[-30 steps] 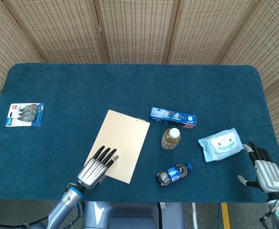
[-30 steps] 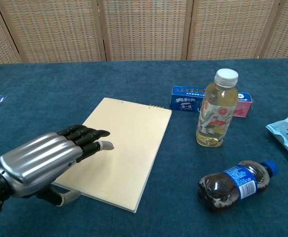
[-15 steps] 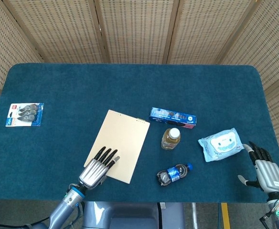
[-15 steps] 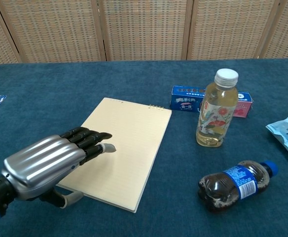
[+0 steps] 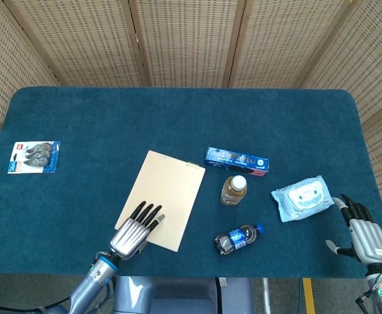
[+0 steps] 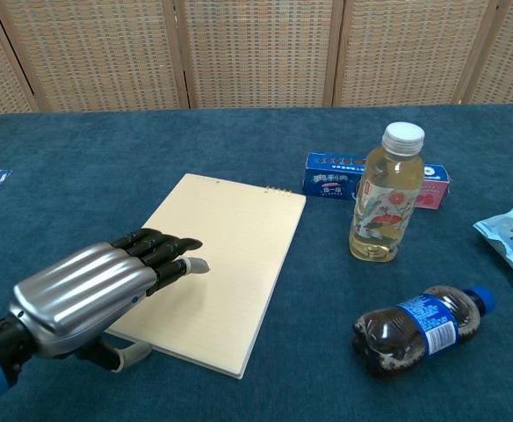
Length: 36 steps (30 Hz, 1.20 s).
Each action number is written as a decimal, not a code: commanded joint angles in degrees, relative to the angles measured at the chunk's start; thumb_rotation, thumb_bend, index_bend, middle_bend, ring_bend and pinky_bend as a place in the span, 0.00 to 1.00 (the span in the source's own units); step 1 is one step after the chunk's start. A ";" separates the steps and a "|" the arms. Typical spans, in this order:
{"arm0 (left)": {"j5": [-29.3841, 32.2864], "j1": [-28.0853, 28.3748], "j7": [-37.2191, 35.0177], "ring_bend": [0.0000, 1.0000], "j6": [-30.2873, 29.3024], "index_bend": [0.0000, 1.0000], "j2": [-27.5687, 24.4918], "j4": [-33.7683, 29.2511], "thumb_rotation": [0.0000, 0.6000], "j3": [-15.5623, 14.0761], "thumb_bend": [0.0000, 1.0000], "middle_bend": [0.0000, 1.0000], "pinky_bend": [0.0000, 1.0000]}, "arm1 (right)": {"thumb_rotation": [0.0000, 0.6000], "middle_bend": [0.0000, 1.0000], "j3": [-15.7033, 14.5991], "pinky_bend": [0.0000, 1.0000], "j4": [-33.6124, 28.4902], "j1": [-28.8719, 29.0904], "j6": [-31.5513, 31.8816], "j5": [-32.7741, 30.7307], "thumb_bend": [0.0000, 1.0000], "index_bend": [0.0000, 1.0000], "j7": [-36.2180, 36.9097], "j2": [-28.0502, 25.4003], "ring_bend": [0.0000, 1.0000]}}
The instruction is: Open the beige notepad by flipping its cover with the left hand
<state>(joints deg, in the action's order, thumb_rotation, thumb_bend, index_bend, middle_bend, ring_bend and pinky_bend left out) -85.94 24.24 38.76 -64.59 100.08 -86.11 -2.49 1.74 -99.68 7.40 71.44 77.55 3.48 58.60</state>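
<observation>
The left hand's fingers [image 6: 164,252] lie stretched out flat and close together over the near left part of the notepad [image 5: 167,196], their tips pointing toward its middle; they grip nothing, and whether they touch the paper or hover just above it cannot be told. The thumb sits low beside the pad's near left edge. The notepad lies closed and flat on the blue table [image 5: 112,124], tilted a little, its bound edge at the far end.

The left hand [image 5: 134,234] reaches in from the near table edge, palm down, forearm angled up and to the right. The right hand [image 5: 360,232] rests near the table's near right corner, fingers spread and holding nothing, just beside a pack of wipes [image 5: 301,197].
</observation>
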 commanded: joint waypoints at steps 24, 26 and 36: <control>2.73 0.75 1.53 0.00 1.35 0.11 0.40 -0.41 1.00 0.54 0.33 0.00 0.00 | 1.00 0.00 0.05 0.00 0.04 -0.07 0.16 0.13 0.26 0.00 0.48 -0.05 0.00; 2.75 0.76 1.60 0.00 1.26 0.11 0.39 -0.39 1.00 0.48 0.33 0.00 0.00 | 1.00 0.00 0.06 0.00 0.04 -0.07 0.17 0.13 0.26 0.00 0.51 -0.03 0.00; 3.07 1.20 2.30 0.00 0.68 0.11 1.03 0.48 1.00 1.21 0.39 0.00 0.00 | 1.00 0.00 0.04 0.00 0.06 -0.08 0.15 0.20 0.26 0.00 0.77 -0.07 0.00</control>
<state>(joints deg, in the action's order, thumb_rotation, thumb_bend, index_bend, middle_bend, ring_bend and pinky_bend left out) -82.90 25.42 41.04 -63.89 101.10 -85.65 -1.30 1.78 -99.62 7.32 71.59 77.75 4.24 58.54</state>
